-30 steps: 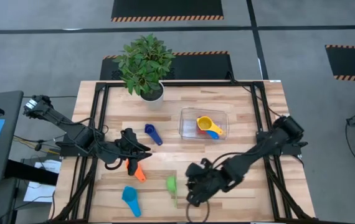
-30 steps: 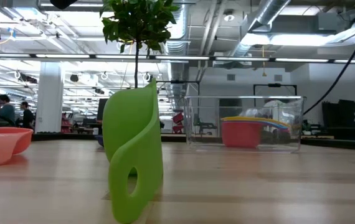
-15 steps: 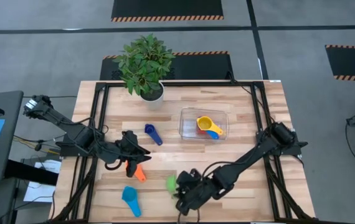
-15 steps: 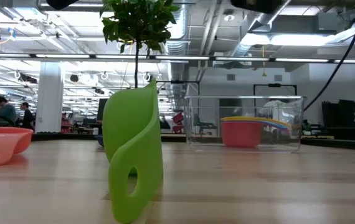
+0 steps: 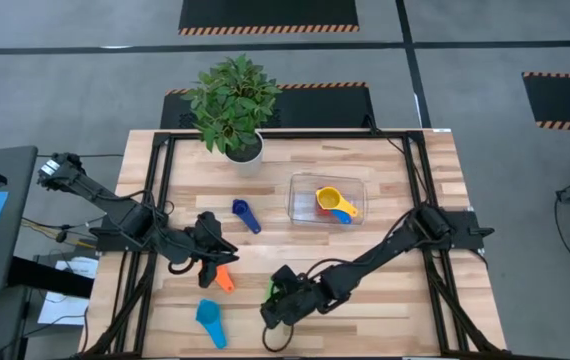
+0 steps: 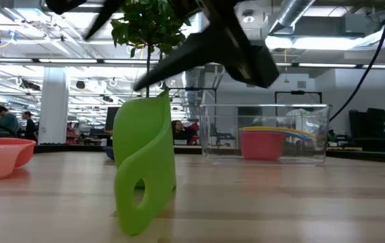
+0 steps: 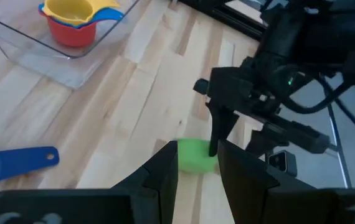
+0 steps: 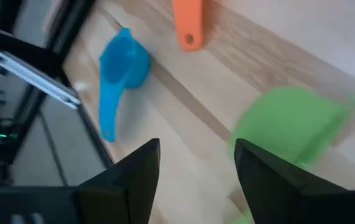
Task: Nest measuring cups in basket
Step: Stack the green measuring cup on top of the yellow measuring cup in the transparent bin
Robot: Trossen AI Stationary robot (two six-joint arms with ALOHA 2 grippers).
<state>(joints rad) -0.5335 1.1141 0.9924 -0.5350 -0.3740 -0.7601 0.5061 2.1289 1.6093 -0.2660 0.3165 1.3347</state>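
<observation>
Here the green cup [image 6: 144, 169] stands on edge, long axis level, handle hole toward the low camera; right gripper [image 5: 277, 305] above it at 12 o'clock, fingers spread; left gripper [image 5: 212, 250] fingers parted.

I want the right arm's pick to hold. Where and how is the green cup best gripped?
Probably from above: the green cup stands on edge, handle level, so close the open right gripper across its upturned bowl rim, one finger inside.
</observation>
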